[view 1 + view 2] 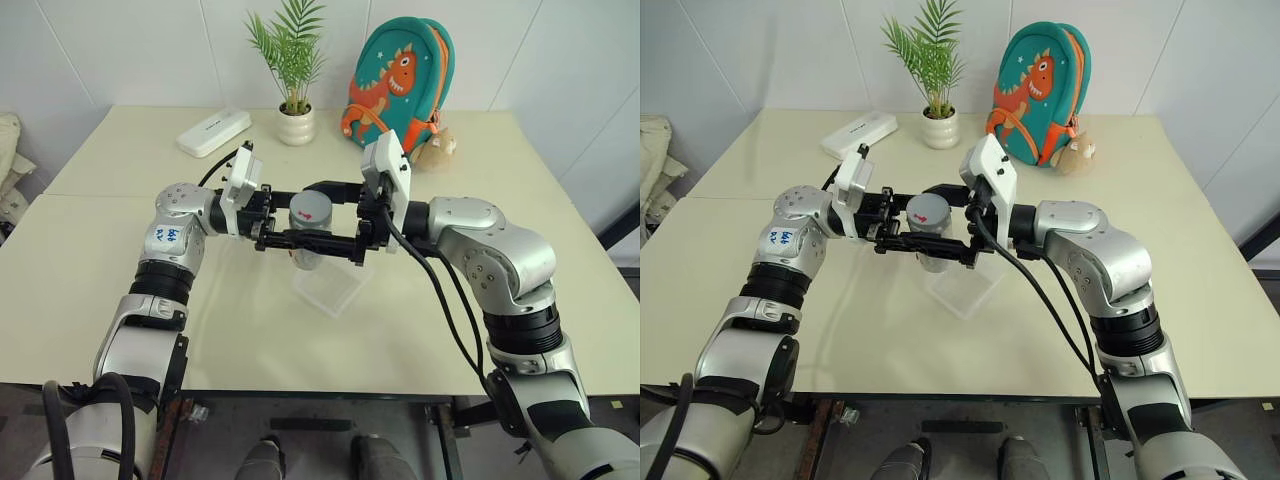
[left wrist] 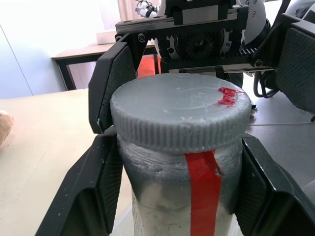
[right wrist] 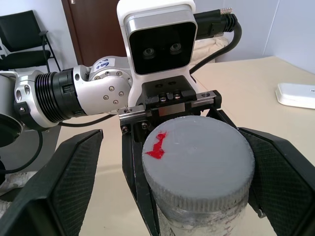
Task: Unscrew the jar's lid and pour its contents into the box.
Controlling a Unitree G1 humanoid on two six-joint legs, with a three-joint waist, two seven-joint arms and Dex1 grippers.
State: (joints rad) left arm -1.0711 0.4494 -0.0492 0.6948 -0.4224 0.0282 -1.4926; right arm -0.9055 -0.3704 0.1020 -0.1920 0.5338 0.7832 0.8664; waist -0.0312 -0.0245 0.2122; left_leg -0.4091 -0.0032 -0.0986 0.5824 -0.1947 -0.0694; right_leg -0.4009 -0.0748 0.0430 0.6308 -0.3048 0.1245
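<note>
Here the left gripper (image 1: pixel 300 240) had its jaws shut on the jar (image 1: pixel 308 255) just under the lid (image 1: pixel 312 211), steadying it above the box (image 1: pixel 330 287). The right gripper's (image 3: pixel 197 162) jaws stood wide either side of the lid, probably to re-grip.

We stood in a plain office-like room: a cream table (image 1: pixel 120 260) against white walls, a potted plant (image 1: pixel 294 70), a black chair (image 3: pixel 22 39), a brown door (image 3: pixel 93 29).
</note>
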